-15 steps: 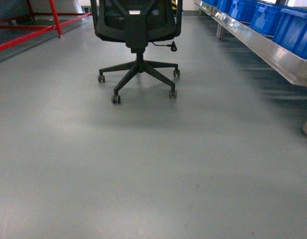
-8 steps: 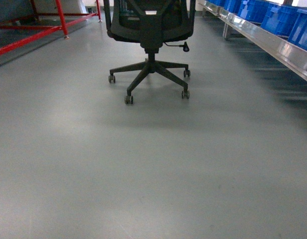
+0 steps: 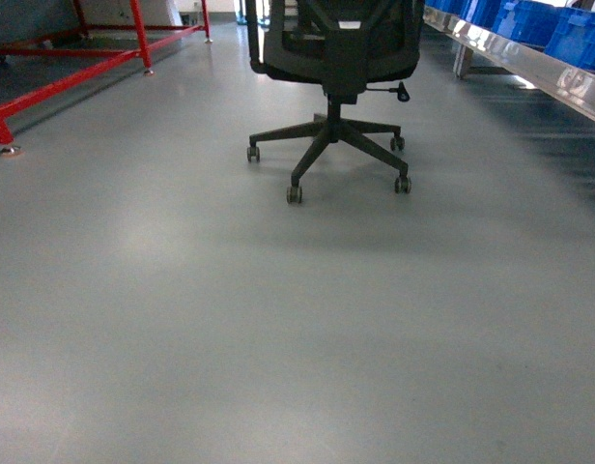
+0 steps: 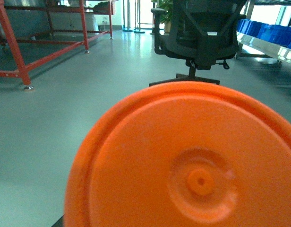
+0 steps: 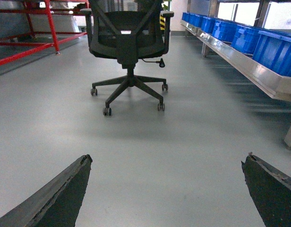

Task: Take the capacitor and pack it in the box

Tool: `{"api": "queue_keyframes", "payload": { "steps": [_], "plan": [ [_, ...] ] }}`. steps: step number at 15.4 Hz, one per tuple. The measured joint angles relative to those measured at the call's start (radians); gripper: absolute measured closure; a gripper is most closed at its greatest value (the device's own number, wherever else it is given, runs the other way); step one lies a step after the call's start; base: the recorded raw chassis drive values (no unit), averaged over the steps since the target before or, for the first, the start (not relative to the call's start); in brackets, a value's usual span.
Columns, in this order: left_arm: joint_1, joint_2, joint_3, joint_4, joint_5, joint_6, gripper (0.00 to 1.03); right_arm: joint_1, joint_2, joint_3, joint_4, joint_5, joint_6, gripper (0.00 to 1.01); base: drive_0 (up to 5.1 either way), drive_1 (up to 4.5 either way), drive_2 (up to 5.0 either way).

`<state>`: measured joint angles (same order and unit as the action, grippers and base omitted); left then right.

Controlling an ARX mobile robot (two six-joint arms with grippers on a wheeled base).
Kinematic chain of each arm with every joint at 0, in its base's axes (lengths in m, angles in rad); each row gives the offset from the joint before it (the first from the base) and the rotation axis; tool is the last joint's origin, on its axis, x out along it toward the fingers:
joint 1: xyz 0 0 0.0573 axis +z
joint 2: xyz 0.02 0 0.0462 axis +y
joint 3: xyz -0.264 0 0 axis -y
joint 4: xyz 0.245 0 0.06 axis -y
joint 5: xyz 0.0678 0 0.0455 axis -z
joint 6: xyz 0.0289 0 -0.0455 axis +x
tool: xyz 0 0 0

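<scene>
The box does not show in any view. The capacitor, a big round orange plastic thing (image 4: 192,161) with a moulded centre nub, fills the lower left wrist view and hides the left gripper's fingers; whether they hold it cannot be told. In the right wrist view my right gripper (image 5: 166,163) is open, its two dark fingertips (image 5: 81,165) far apart with only grey floor between them. No gripper appears in the head view.
A black office chair (image 3: 336,58) on castors stands ahead on the grey floor. A red metal frame (image 3: 75,72) runs along the left. At the right, blue bins (image 5: 278,47) sit on a metal rack (image 5: 249,66).
The head view has swung left: the chair slid rightward in the picture, the red frame came further in at the left, and the rack moved toward the right edge.
</scene>
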<state>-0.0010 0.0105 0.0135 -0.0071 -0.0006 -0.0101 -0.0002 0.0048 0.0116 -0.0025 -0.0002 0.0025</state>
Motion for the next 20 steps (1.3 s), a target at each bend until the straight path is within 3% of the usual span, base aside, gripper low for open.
{"api": "queue_keyframes", "payload": {
  "steps": [20],
  "plan": [
    [0.0,0.0,0.0,0.0,0.001,0.0,0.59,0.0,0.0,0.0,-0.004,0.0,0.0,0.03,-5.0,2.44,2.4]
  ]
}}
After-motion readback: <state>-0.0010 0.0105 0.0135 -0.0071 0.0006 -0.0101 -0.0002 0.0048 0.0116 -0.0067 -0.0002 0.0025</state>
